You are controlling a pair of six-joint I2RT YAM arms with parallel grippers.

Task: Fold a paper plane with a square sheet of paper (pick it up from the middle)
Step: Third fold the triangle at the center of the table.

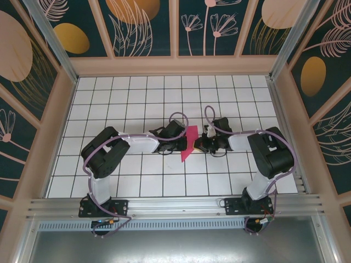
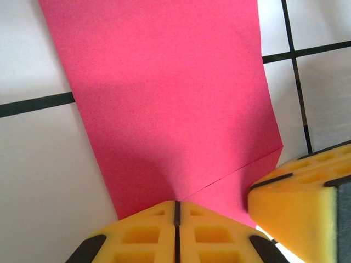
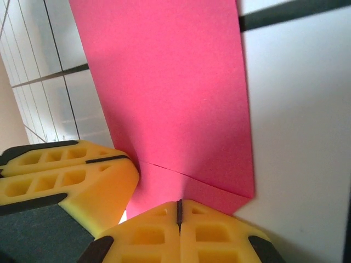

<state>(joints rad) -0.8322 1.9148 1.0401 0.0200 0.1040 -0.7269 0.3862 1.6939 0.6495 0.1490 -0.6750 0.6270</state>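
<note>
Robot test cell, lab-type, is indicated. A white gridded tabletop [image 1: 109, 181] is boxed in by botanical-print wall panels [image 1: 142, 27]. A left arm [image 1: 109, 156] and right arm [image 1: 269, 153] are bolted to an aluminium rail [image 1: 175, 207] at the near edge.

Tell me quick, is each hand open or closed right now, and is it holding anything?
Left hand: closed, pinching the pink paper.
Right hand: closed, empty, pressing on the same pink paper.

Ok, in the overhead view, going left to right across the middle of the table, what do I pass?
left arm → left gripper → folded pink paper → right gripper → right arm
</note>
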